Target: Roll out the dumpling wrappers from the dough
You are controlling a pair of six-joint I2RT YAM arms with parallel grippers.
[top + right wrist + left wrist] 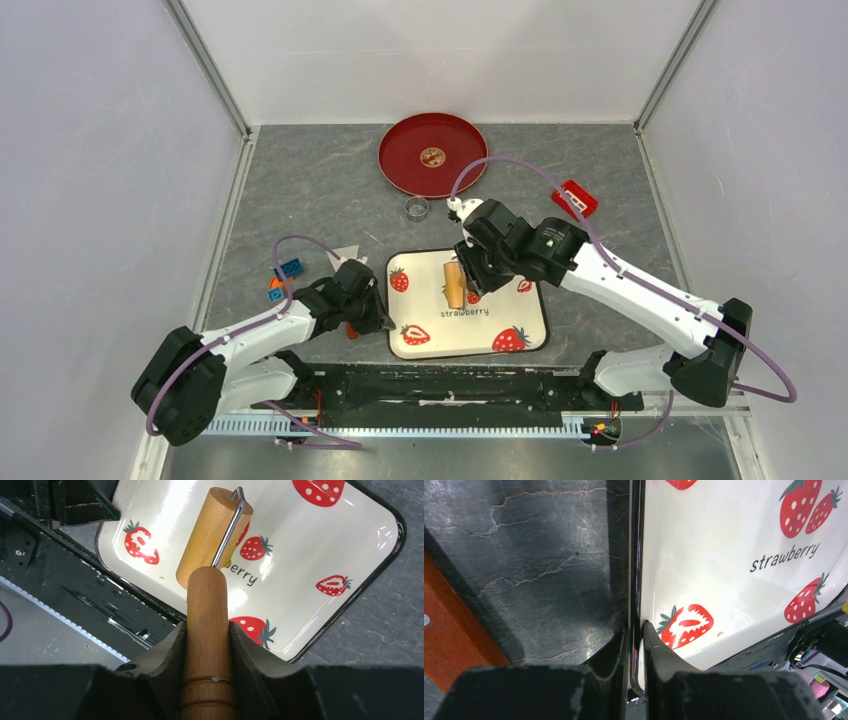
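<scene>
Grey marbled counter (300, 190), white enclosure walls on left, far and right sides. Strawberry tray (460, 338) at centre of top view; red plate (405, 160) at upper centre. Gold emblem is printed at middle of red plate, well apart from both sets of fingers. Left fingers (659, 647) clenched on tray's left rim. Right fingers (247, 647) grasping handle of rolling pin (207, 605); roller over tray. Metal ring (416, 207) on counter between plate and tray.
</scene>
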